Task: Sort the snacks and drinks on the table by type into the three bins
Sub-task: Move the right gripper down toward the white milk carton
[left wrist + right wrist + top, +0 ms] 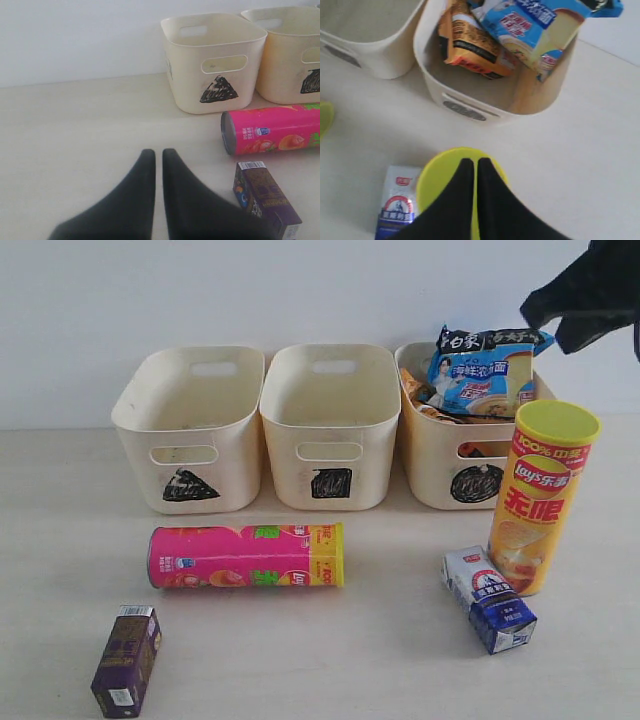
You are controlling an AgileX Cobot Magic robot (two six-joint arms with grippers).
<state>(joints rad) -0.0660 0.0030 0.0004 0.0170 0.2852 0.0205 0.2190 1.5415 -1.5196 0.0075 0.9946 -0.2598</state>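
Three cream bins stand in a row: triangle (190, 430), square (330, 425), circle (470, 455). In the circle bin a blue-black noodle packet (485, 370) leans over an orange-black one (470, 42). The pink chip tube (245, 555) lies on its side. The orange-yellow tube (540, 500) stands upright beside the blue and white carton (490, 600). A purple carton (127, 660) lies front left. My right gripper (475, 162) is shut and empty above the yellow lid (440, 175). My left gripper (157, 152) is shut, empty, near the purple carton (265, 197).
The triangle bin (215, 60) and the square bin (290, 55) look empty inside. A white wall runs right behind the bins. My right arm (590, 290) hangs dark at the top right of the exterior view.
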